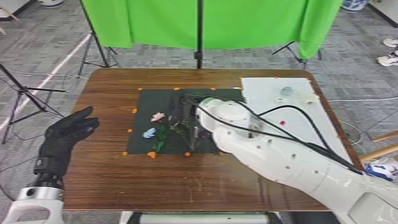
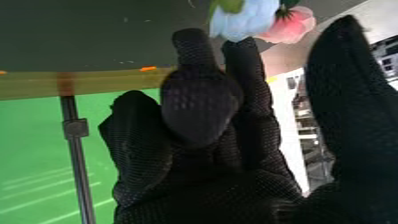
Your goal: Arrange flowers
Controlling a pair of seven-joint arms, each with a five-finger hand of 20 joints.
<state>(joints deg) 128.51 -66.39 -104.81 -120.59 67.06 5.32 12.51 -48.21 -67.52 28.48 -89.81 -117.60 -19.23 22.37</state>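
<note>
Head view: the right arm is reaching from the near right corner over the table (image 1: 98, 172), the right hand (image 1: 188, 107) is hanging dark against the black mat (image 1: 142, 146), its grip hard to read there; pink flower (image 1: 157, 117) and blue flower (image 1: 149, 133) are lying on the mat's left part, green foliage (image 1: 162, 145) just beside the blue one; left hand (image 1: 73, 127) is waiting at the table's left side, fingers loosely extended and pointing diagonally inward over the table. Right wrist view is showing what the head view is not: the right hand (image 2: 195, 185) is standing open, thumb well apart from the fingers, some slightly bent; a blue bloom and a pink bloom are sitting side by side near the fingertips, the blue one's petals facing the hand, its green base lying on the far side; the foliage's long axis is running roughly near to far
</note>
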